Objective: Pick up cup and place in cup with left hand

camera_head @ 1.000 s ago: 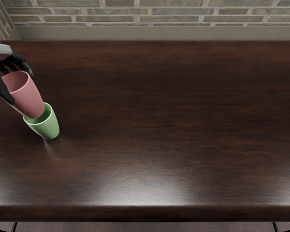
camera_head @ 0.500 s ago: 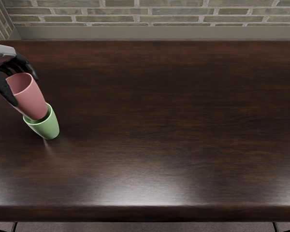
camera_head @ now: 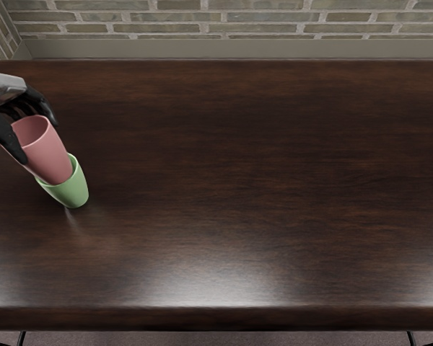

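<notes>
"Which step are you on?"

"Placing, I judge. My left hand (camera_head: 16, 99) pinches the pink cup (camera_head: 49, 155) near its rim, between thumb and fingers; its base sits inside the mouth of the green cup (camera_head: 73, 191) on the table (camera_head: 238, 180)."

"Next?"

"I should lower it, keeping both aligned, then release; sideways pressure could tip them."

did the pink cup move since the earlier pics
Yes, the pink cup moved down and slightly right, its base deeper into the green cup.
</notes>
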`<state>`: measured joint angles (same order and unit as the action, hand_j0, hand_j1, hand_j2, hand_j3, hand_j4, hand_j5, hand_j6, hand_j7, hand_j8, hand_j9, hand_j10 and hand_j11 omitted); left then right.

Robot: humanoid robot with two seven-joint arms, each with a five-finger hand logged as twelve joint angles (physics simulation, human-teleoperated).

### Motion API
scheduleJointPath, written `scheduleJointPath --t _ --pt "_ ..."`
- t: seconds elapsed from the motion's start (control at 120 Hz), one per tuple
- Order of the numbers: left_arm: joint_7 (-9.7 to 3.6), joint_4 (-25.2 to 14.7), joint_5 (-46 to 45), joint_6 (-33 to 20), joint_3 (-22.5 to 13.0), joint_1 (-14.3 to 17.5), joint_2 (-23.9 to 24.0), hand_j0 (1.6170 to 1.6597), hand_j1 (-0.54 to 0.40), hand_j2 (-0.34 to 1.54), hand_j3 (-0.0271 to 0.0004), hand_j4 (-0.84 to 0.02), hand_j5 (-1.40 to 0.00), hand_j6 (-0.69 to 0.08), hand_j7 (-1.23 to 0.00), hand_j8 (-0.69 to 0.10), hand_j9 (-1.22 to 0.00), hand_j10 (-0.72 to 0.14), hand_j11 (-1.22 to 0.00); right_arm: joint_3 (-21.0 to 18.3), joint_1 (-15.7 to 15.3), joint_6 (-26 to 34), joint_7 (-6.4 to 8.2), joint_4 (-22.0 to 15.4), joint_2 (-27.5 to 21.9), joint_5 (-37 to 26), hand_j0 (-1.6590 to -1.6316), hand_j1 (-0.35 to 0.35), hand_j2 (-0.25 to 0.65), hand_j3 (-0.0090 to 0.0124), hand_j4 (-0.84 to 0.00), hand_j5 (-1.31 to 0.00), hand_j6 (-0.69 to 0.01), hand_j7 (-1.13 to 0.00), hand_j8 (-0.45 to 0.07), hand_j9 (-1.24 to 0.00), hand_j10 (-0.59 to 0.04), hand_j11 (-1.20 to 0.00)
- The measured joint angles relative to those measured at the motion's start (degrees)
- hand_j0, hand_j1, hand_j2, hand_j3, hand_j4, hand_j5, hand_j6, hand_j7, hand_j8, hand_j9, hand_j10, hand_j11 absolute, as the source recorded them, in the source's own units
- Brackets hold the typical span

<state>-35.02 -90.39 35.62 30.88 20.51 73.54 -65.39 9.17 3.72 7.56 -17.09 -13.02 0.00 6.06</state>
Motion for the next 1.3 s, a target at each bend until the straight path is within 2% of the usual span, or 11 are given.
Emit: scheduleJointPath --t 0.367,0.817,1.15,1.167,1.192,1.3 --pt "0.00 1.43 0.46 0.05 -0.12 0.44 0.88 1.6565 -0.201 0.32 0.0000 -0.514 -0.78 -0.268 -0.77 -0.229 -0.76 -0.342 -0.75 0.05 0.05 0.00 -0.04 0.01 0.00 0.02 -1.6581 -0.314 -0.006 0.0000 -0.029 -0.04 -0.029 -0.04 -0.029 -0.04 -0.029 -0.04" --pt "0.00 3.87 2.34 0.37 -0.25 -0.75 2.46 1.6558 -0.211 0.35 0.0000 -0.500 -0.80 -0.248 -0.79 -0.216 -0.79 -0.325 -0.78 0.05 0.14 0.00 -0.15 0.01 0.00 0.05 -1.6581 -0.314 -0.006 0.0000 -0.029 -0.04 -0.029 -0.04 -0.029 -0.04 -0.029 -0.04" --pt "0.00 3.83 2.60 0.27 -0.46 -1.05 2.90 1.6563 -0.212 0.48 0.0000 -0.554 -0.79 -0.293 -0.79 -0.244 -0.80 -0.375 -0.77 0.05 0.15 0.00 -0.07 0.01 0.00 0.07 -1.6581 -0.314 -0.006 0.0000 -0.029 -0.04 -0.029 -0.04 -0.029 -0.04 -0.029 -0.04" --pt "-0.01 3.83 2.58 0.29 -0.49 -1.05 2.90 1.6561 -0.203 0.47 0.0000 -0.555 -0.80 -0.291 -0.80 -0.244 -0.80 -0.353 -0.77 0.04 0.15 0.00 -0.07 0.01 0.00 0.07 -1.6581 -0.314 -0.006 0.0000 -0.029 -0.04 -0.029 -0.04 -0.029 -0.04 -0.029 -0.04" --pt "-0.01 3.83 2.60 0.24 -0.53 -1.05 3.00 1.6561 -0.194 0.45 0.0000 -0.556 -0.79 -0.298 -0.79 -0.251 -0.80 -0.382 -0.77 0.05 0.15 0.00 -0.06 0.01 0.00 0.08 -1.6581 -0.314 -0.006 0.0000 -0.029 -0.04 -0.029 -0.04 -0.029 -0.04 -0.029 -0.04" --pt "0.00 3.81 2.60 0.02 -0.64 -1.05 3.45 1.6560 -0.165 0.42 0.0000 -0.565 -0.78 -0.322 -0.78 -0.274 -0.78 -0.395 -0.77 0.04 0.15 0.00 -0.05 0.01 0.00 0.08 -1.6581 -0.314 -0.006 0.0000 -0.029 -0.04 -0.029 -0.04 -0.029 -0.04 -0.029 -0.04"
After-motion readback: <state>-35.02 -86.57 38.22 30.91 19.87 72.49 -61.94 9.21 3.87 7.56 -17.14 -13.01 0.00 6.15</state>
